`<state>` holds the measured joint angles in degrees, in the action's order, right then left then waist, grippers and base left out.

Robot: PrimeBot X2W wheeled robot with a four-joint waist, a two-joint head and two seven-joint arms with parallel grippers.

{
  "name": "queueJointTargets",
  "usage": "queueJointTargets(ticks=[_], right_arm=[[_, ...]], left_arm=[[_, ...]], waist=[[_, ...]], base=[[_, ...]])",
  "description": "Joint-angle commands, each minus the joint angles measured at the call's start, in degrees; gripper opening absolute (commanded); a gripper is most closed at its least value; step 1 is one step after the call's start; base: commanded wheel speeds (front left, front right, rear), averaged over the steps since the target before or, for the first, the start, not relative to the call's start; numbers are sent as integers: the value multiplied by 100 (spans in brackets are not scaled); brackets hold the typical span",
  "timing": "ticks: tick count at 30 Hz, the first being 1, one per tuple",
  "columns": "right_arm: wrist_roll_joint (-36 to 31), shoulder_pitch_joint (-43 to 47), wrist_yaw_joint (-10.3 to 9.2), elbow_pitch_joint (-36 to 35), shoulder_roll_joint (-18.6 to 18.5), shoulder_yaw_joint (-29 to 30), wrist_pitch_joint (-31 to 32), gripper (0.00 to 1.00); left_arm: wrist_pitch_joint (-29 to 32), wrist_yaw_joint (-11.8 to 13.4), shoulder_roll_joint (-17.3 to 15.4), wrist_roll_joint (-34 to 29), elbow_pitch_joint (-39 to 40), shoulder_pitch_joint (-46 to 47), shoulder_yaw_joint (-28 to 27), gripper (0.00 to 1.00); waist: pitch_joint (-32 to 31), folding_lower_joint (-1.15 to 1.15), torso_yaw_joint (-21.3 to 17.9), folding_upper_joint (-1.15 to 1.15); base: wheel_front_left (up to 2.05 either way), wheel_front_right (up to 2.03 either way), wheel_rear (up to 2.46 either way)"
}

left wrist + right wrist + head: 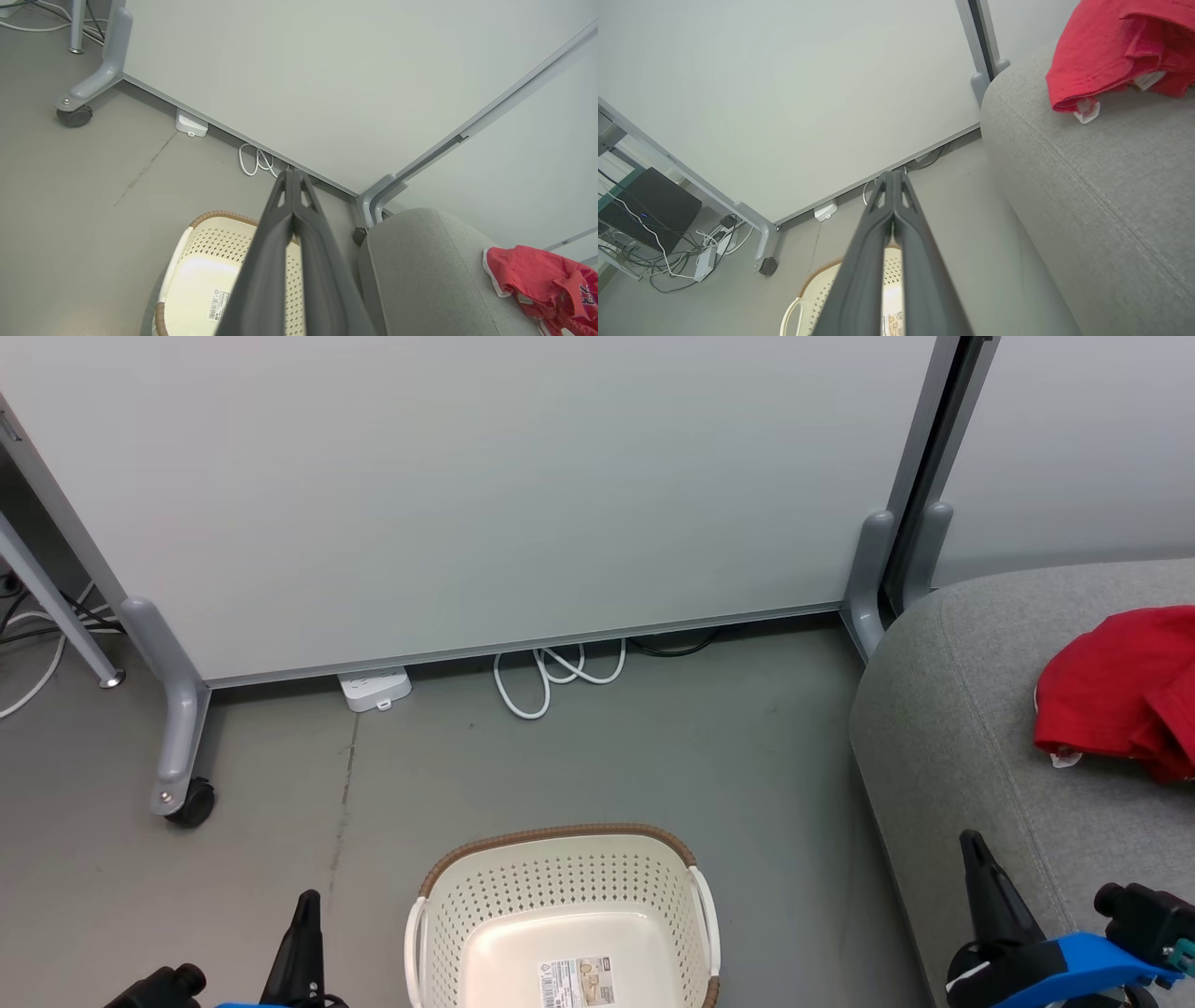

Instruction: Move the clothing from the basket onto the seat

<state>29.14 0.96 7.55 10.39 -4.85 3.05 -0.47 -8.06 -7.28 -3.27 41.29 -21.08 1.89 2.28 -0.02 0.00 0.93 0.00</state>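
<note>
Lying right of basket (560, 887), clothing (1111, 681) is seen on seat (952, 737) | behind basket: one cable (551, 677), one power strip (375, 688) | left gripper (292, 175), right gripper (893, 175): closed, empty

We see a grey floor (653, 756) with a thin crack (347, 775) running across it. On it stands the cream basket (560, 833), a label sticker (576, 982) on its bottom. Further back, at the foot of the partition (513, 504), a white power strip (375, 689) and a looped white cable (551, 677) lie on the floor, and a black caster (193, 801) rests at the left. At the right stands the grey seat (943, 737); red clothing (1120, 681) lies bunched on its cushion.
</note>
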Motion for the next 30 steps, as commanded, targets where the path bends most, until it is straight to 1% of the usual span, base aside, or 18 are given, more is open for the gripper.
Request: queueJointTargets(ticks=[1,30], right_arm=[[239,-203,-2,-55,3,34,39,0],[2571,-415,-4,99,79,161,292,0]], left_arm=[[53,-8,-30,192,119,165,-53,0],[597,-17,-8,2075,353,290,-376,0]], waist=[[0,0,-1,0],[6,0,-27,0]], base=[[0,0,0],[0,0,0]])
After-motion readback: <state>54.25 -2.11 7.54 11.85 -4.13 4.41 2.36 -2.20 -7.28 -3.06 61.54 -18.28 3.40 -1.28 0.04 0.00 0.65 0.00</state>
